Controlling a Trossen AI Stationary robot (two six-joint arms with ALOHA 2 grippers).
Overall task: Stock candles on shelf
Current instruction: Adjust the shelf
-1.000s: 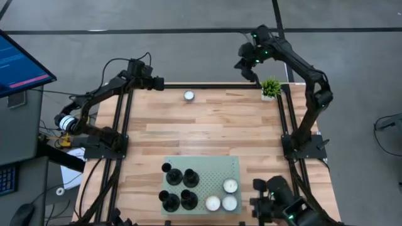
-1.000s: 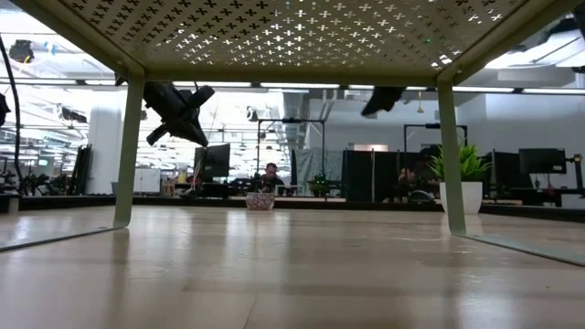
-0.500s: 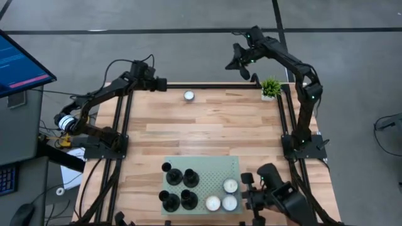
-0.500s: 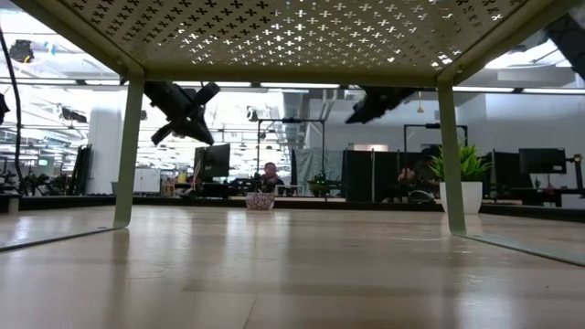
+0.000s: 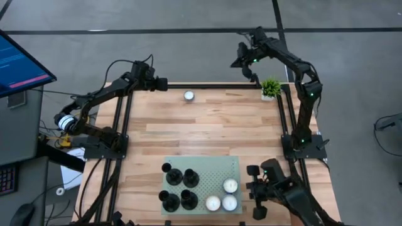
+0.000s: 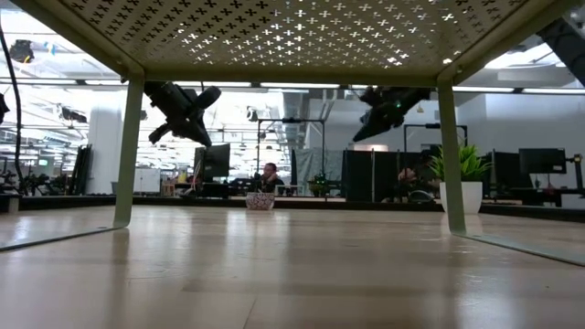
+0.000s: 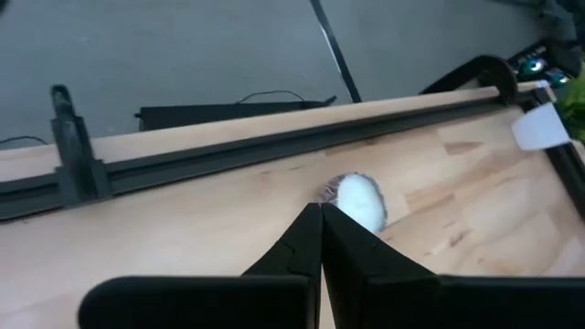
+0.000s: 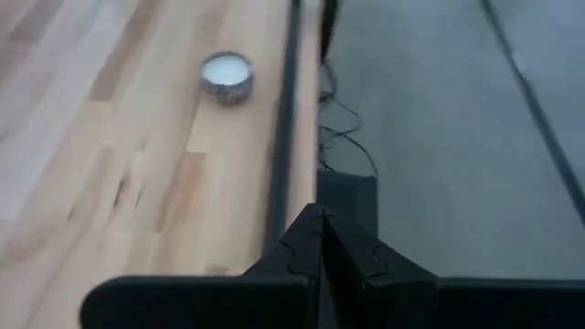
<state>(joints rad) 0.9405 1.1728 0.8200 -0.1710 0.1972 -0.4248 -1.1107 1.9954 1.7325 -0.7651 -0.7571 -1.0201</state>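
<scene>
The desk [image 5: 201,135] is a top of light wooden planks edged by dark rails, standing on a grey floor with dark seam lines. At its far right corner sits a small green plant in a white pot [image 5: 271,88]; a monitor [image 5: 19,63] glows off to the left. The low view looks across the planks into a large bright room with screens, desks and a person seated far back.

The shelf [image 5: 202,185] is a pale green perforated panel on thin legs near the front edge of the desk. Three candles [image 5: 223,196], white with silvery rims, sit grouped on its right part, and several black cylinders [image 5: 178,187] stand on its left part. The fourth candle [image 5: 188,95] lies alone by the far edge, well apart from the shelf.

The left claw [image 5: 162,83] hangs near that lone candle, fingers together and empty. The right claw [image 5: 237,61] hangs beyond the far edge over the floor, fingers together, holding nothing.
</scene>
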